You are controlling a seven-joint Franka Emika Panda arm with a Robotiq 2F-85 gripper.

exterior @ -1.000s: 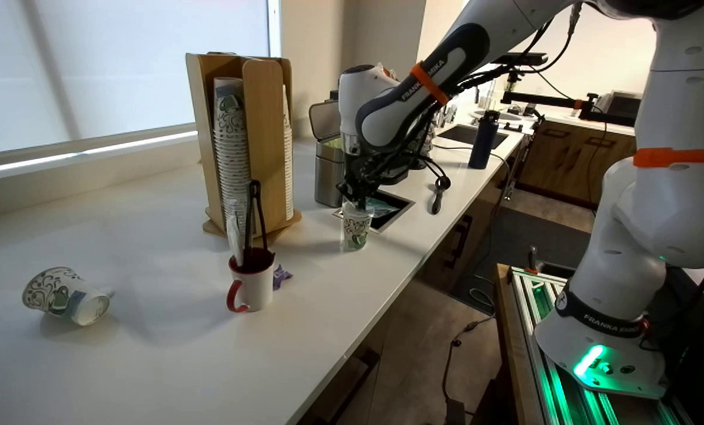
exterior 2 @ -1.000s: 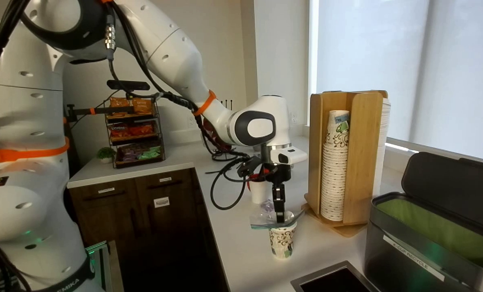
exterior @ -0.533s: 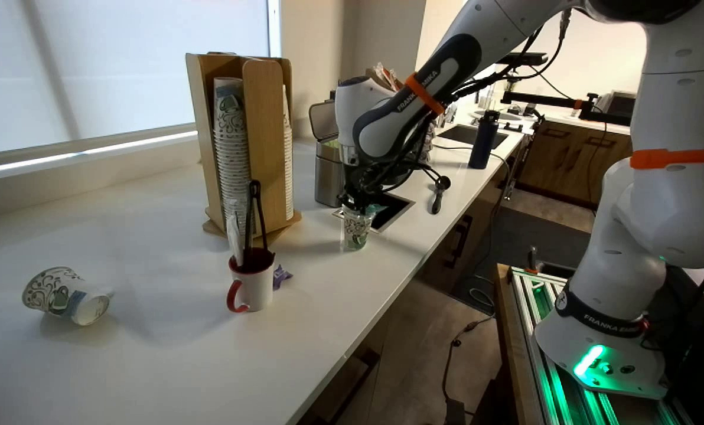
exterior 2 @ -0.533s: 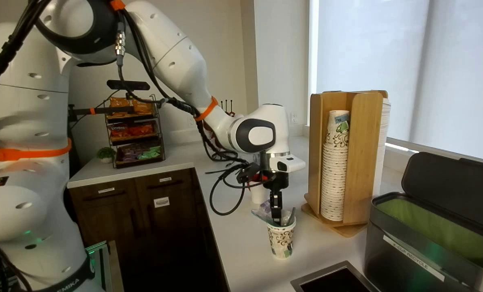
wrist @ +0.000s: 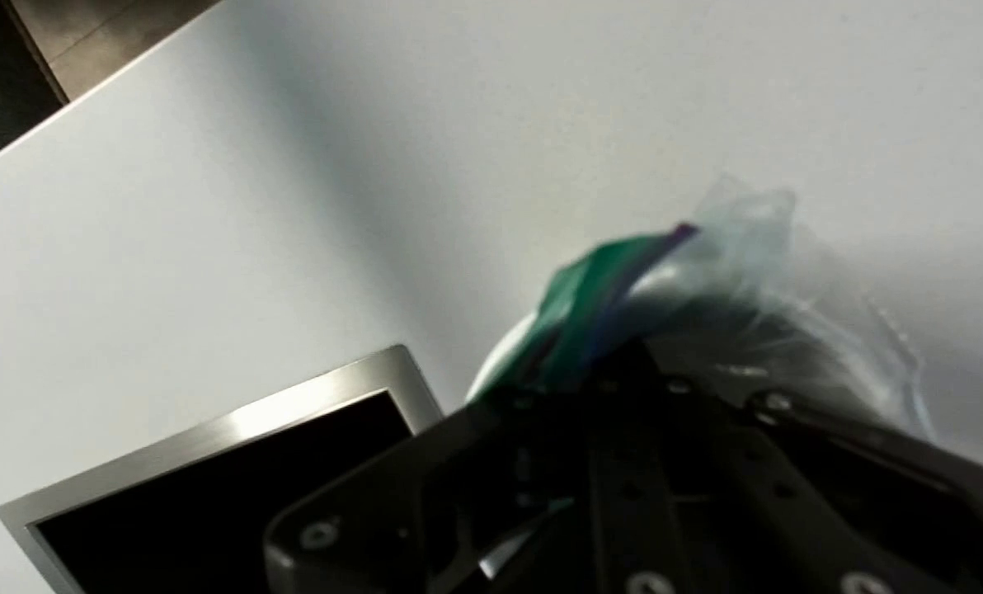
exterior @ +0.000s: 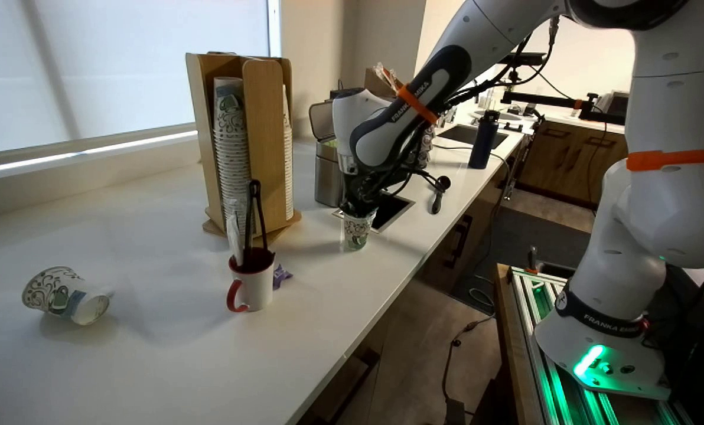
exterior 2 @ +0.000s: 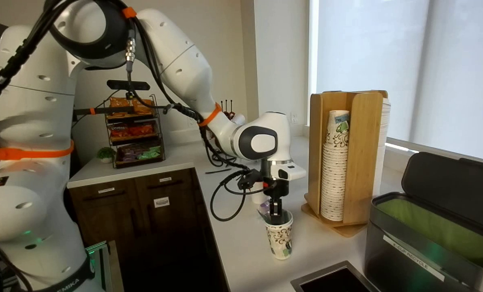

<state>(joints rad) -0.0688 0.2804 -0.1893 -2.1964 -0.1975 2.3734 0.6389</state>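
Observation:
A patterned paper cup (exterior 2: 281, 243) stands upright on the white counter, seen in both exterior views. My gripper (exterior 2: 279, 221) points straight down into its mouth, and the fingertips are hidden below the rim. Bunched at the cup's mouth is a clear plastic bag (wrist: 743, 227) with a green and purple zip strip (wrist: 594, 285). In the wrist view the bag lies around and against the dark fingers (wrist: 632, 462), which stand together. Whether any of its film is pinched between them I cannot tell. Part of the cup's white rim (wrist: 498, 359) shows beside the strip.
Near the cup are a metal-framed opening (wrist: 322, 400) in the counter, a wooden cup holder (exterior 2: 365, 162) and an open-lidded bin (exterior 2: 413, 259). A red-handled mug (exterior: 260, 289) with utensils, a purple wrapper (exterior: 280, 276) and a tipped paper cup (exterior: 62, 295) lie farther along.
My gripper has moved down into the cup's mouth. The bag, which lay spread across the rim, has been folded and pressed inward. The cup stays upright in nearly the same place.

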